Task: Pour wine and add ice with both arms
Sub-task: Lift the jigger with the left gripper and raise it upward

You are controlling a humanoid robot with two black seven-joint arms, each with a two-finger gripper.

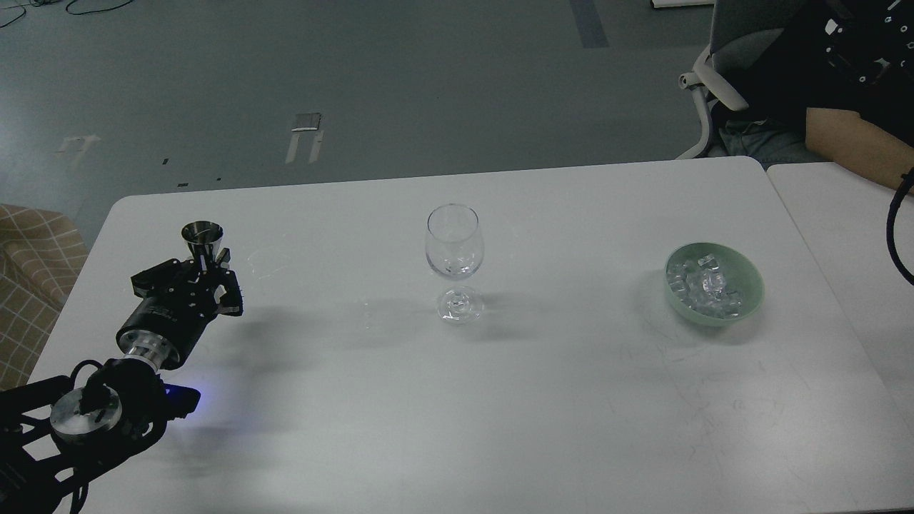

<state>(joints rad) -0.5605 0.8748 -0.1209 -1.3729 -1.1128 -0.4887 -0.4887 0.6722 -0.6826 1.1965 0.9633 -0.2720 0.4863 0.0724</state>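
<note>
Head view: left gripper (211, 275), by the tabletop's (543, 400) left edge, jaws pinching a steel jigger (202, 243). Carry it level to the mid-tabletop glass (455, 260), tipping slowly over its rim. Ice (703, 285) fills the bowl (746, 303) near the right edge. Right gripper unseen.

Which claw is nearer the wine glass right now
Left. The left claw sits around a small metal cup far left of the wine glass; the right claw isn't in view.

A grey office chair (703, 86) stands at one o'clock, a checked sofa (32, 278) at nine o'clock beside the white table (500, 400).
</note>
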